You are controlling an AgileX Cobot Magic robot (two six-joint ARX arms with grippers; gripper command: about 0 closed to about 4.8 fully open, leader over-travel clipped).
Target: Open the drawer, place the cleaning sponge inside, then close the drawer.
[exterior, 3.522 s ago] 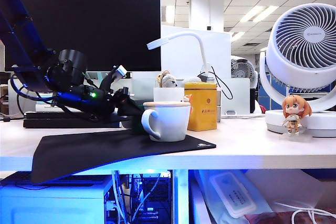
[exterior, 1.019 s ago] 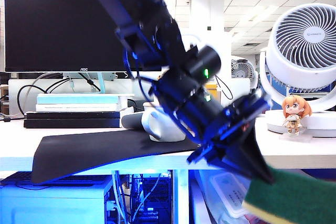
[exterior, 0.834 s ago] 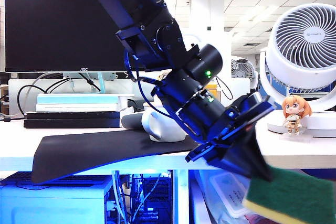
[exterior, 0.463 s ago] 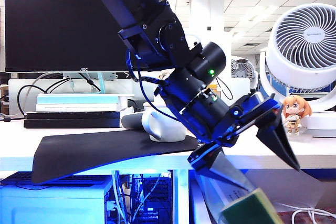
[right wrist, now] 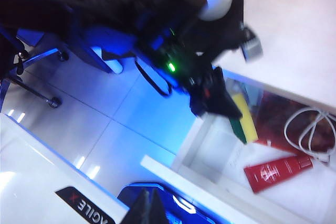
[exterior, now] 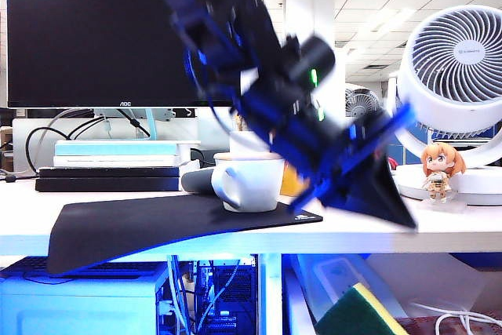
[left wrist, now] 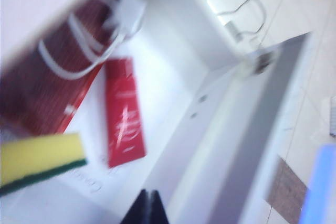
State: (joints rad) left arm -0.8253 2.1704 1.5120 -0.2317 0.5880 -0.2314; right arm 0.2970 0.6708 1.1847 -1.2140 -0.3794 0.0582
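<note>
Sponge in open drawer

Exterior view: the green-and-yellow cleaning sponge (exterior: pixel 362 313) lies below the desk edge; the blurred left gripper (exterior: pixel 388 202) is above it, jaws together, empty.

Left wrist view: the sponge rests inside the white drawer (left wrist: pixel 173 77) beside a red tube (left wrist: pixel 124 111).

Right wrist view: the right gripper (right wrist: pixel 148 206) is closed, holding nothing, well apart from the drawer.

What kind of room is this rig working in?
Probably an open-plan office: a desk with an AOC monitor, a desk fan and a mug, under a tiled ceiling with strip lights. A computer case sits below the desk.
</note>
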